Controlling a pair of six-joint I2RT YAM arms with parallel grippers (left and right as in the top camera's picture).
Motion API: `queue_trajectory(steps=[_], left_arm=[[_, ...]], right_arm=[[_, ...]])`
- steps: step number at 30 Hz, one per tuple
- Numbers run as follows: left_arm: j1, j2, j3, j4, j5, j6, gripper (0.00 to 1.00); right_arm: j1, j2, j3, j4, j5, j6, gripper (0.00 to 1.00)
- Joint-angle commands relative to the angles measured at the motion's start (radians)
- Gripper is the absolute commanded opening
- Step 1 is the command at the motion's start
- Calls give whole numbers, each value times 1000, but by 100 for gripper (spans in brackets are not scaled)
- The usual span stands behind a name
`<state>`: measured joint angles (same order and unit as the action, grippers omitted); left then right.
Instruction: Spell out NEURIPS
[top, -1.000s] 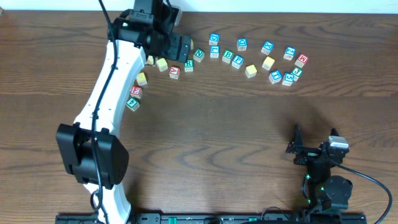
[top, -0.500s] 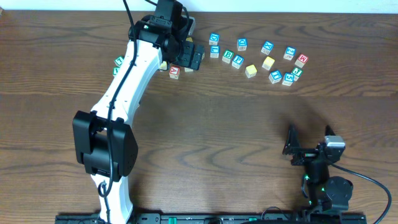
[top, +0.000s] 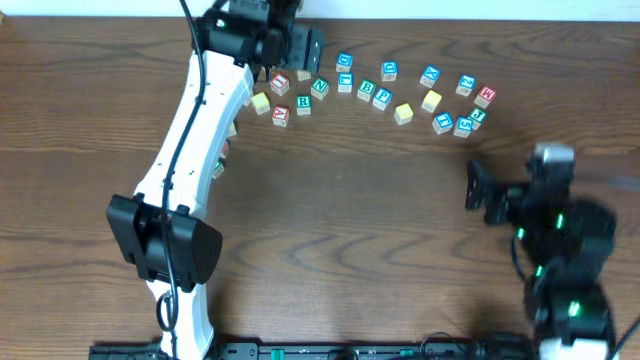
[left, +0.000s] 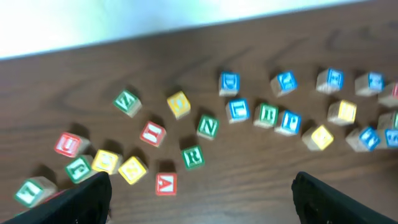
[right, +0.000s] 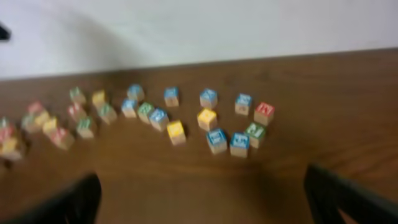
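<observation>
NEURIPS cubes (top: 319, 87) lie scattered, no word started; by the look of it all seven placements are left. Left gripper (left: 199, 190) hovers, fingers wide apart, empty, green N cube (left: 208, 126) and green R cube (left: 193, 156) just ahead between them. Right gripper (right: 199, 193) spread, empty, cubes far ahead.

Dark wooden table (top: 350, 200) — carries letter cubes (top: 345, 82) in a loose band along its far edge. Green N cube (top: 319, 87) lies near green R cube (top: 303, 102); two yellow-topped cubes (top: 403, 113) sit among blue ones.
</observation>
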<state>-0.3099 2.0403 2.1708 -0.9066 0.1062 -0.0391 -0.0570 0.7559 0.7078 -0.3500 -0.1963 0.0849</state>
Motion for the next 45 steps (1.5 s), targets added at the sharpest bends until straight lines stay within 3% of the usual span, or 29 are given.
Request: queue_trajectory(steps=[1, 7, 12, 26, 33, 45], left_arm=[[-4, -5, 68, -12, -70, -43, 91], [-4, 47, 69, -5, -74, -45, 91], [-18, 154, 69, 61, -73, -45, 91], [-56, 362, 67, 127, -74, -2, 91], [-56, 404, 58, 140, -144, -13, 69], [-68, 453, 58, 189, -144, -19, 61]], right_arm=[[4, 221, 230, -123, -28, -23, 99], [4, 528, 531, -339, -28, -23, 99], [5, 634, 566, -335, -38, -23, 99], [5, 652, 566, -350, -42, -23, 99], [5, 652, 566, -349, -42, -23, 99], [5, 652, 566, -349, -42, -23, 97]])
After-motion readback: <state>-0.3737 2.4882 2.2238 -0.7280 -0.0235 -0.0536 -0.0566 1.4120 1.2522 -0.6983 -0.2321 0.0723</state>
